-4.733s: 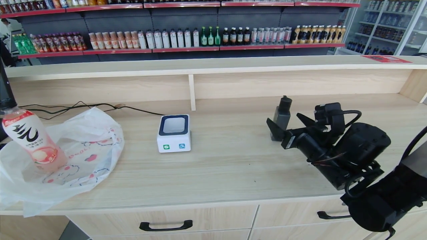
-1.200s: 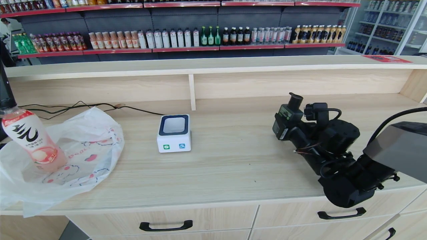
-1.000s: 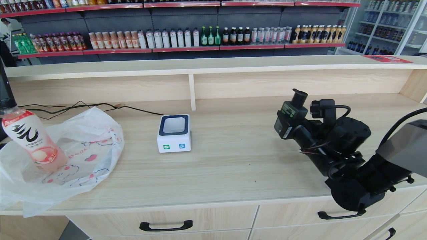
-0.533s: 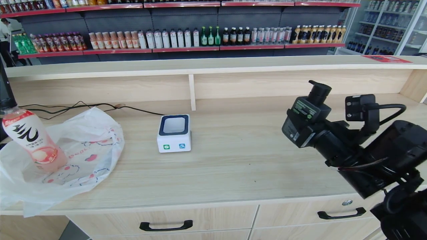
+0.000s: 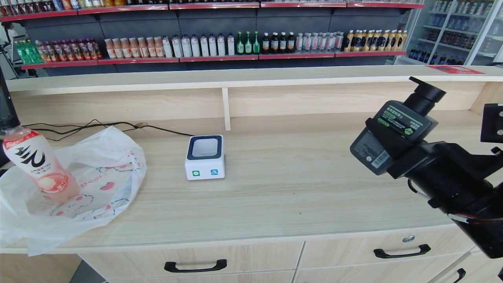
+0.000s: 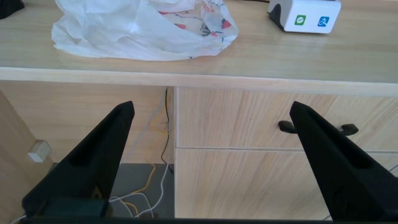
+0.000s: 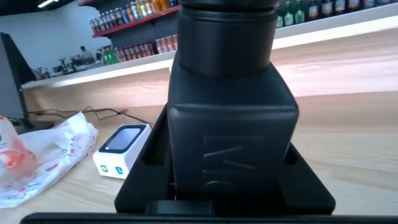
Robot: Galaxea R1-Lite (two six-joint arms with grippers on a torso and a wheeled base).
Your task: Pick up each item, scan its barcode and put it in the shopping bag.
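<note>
Two fingers of the right gripper (image 5: 393,143) clamp a dark bottle (image 5: 401,118) above the counter (image 5: 283,196); left gripper (image 6: 211,109) gapes wide. Scanner (image 5: 205,157) and bag (image 5: 78,184) sit well leftward.

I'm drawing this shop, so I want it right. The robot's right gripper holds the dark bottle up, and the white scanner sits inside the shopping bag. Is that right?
Not quite. The right gripper does hold the dark bottle up, but the white scanner is not inside the shopping bag: it sits on the bare counter beside it, apart, as the head view shows.
</note>
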